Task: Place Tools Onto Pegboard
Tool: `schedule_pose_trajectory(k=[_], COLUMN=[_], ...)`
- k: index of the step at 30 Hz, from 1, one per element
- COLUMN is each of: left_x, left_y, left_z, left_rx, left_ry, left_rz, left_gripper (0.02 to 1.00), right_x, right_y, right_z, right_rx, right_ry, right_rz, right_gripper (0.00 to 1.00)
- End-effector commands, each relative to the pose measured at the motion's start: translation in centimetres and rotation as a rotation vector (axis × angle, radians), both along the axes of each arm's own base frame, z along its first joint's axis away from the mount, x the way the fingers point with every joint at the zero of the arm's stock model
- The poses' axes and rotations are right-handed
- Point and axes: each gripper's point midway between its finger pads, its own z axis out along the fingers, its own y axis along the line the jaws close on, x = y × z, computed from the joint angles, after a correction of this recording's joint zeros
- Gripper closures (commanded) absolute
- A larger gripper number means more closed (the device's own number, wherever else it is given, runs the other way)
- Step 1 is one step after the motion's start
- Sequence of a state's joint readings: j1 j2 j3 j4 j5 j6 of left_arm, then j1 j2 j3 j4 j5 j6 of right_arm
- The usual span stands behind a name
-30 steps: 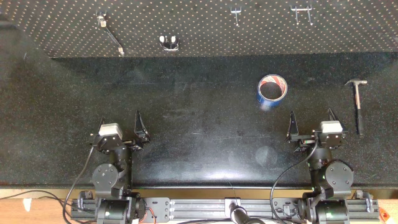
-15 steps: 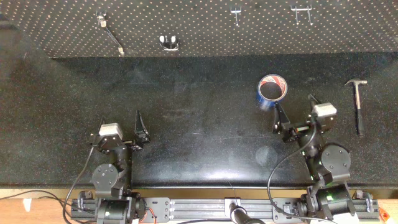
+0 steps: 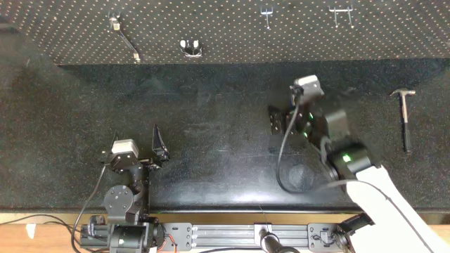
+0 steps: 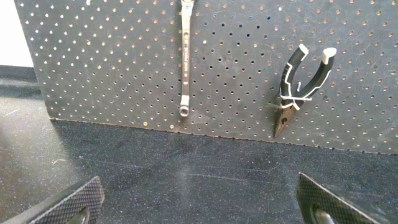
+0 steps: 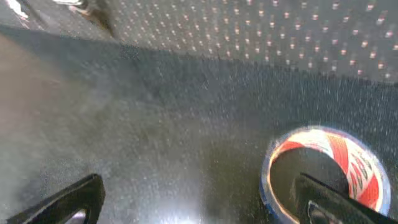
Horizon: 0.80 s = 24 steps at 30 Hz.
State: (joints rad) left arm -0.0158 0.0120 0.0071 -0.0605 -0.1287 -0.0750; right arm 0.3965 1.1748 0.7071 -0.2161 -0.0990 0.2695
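Counting wrench [image 4: 185, 56], pliers [image 4: 298, 87] hung on pegboard [image 4: 93, 62]; tape roll [image 5: 348, 155], hammer [image 3: 404, 119] lie on table [image 3: 211, 105]. My right gripper [image 5: 202, 202] spread wide over tape roll; left gripper [image 4: 199, 199] spread, empty.

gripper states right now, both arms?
Left gripper: open, empty.
Right gripper: open, empty, one finger over the red-and-white striped tape roll.

open tabletop [image 3: 218, 119] across the middle and left; tape roll [image 5: 351, 158] and hammer [image 3: 406, 123] obstacles at right
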Motion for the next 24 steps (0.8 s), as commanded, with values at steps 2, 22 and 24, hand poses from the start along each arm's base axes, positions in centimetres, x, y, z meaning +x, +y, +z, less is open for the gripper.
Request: schedule_pose_trajectory(k=[2, 22, 24], left_x=[0.0, 0.0, 0.0], left_y=[-0.1, -0.1, -0.1], left_z=[-0.1, -0.1, -0.1], left_rx=[0.012, 0.012, 0.012], left_ry=[0.002, 0.002, 0.002], left_rz=[-0.006, -0.006, -0.006], left_gripper=[0.02, 0.023, 0.023], right_x=[2.2, 0.7, 0.9], right_y=[0.1, -2.1, -2.5], right_z=[-0.9, -8.5, -8.5], right_rx=[-0.109, -0.226, -0.248], right_ry=[0.192, 0.616, 0.606], right_rz=[-0.048, -0.214, -0.223], right_gripper=[0.025, 0.025, 0.025])
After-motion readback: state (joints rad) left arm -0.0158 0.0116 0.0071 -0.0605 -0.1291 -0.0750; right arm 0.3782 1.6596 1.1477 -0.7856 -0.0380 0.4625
